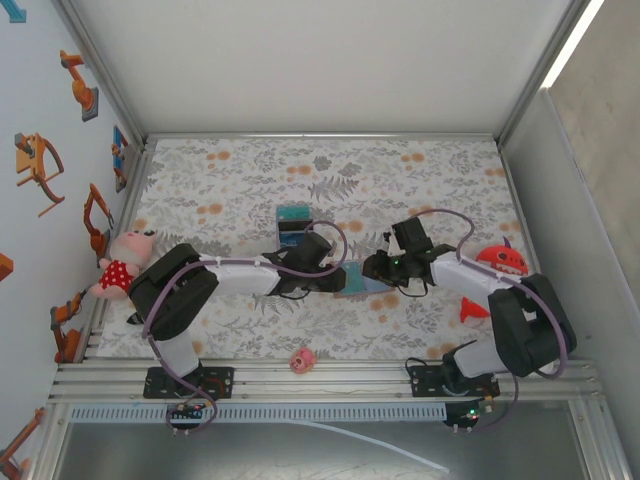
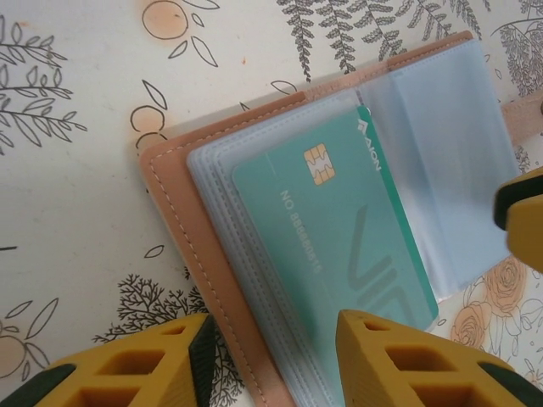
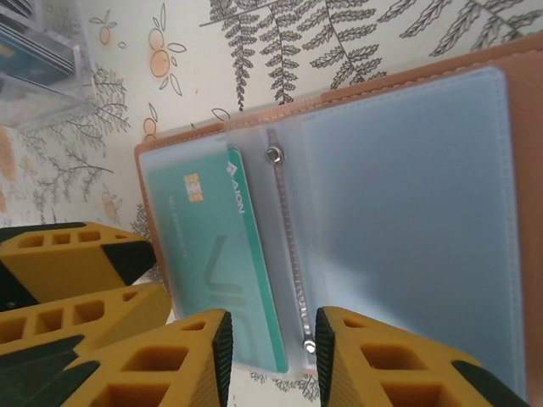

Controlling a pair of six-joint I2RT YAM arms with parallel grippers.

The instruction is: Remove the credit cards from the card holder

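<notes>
Both claws hung low over the worktop (image 1: 420,180), meeting nose to nose a little nearer its near edge than its far one and just right of the middle. From the near edge the left arm (image 1: 235,272) lay low and nearly flat, bent at the elbow. The right arm (image 1: 470,275) mirrored it from the other side, so the two wrists pointed at the card holder (image 1: 352,282), which lay opened flat like a book between them. The left claw (image 2: 271,365) stood partly open with nothing in it, its fingers set either side of the holder's nearest border. One finger (image 2: 424,365) overlapped a corner of the teal credit card (image 2: 339,229), though whether it pressed on the card could not be told. The right claw (image 3: 271,360) was open by a narrower gap and also empty, its jaws straddling the ringed spine of the clear sleeves. The task looked unfinished. That teal card sat mostly in its sleeve on the page nearer the left arm, while the facing sleeve appeared empty. Whether the sleeves beneath hid more cards could not be seen. Toward the far edge, just beyond the left claw, a small teal-and-blue stack (image 1: 293,213) sat on the worktop, perhaps cards already out, but too small to tell.
</notes>
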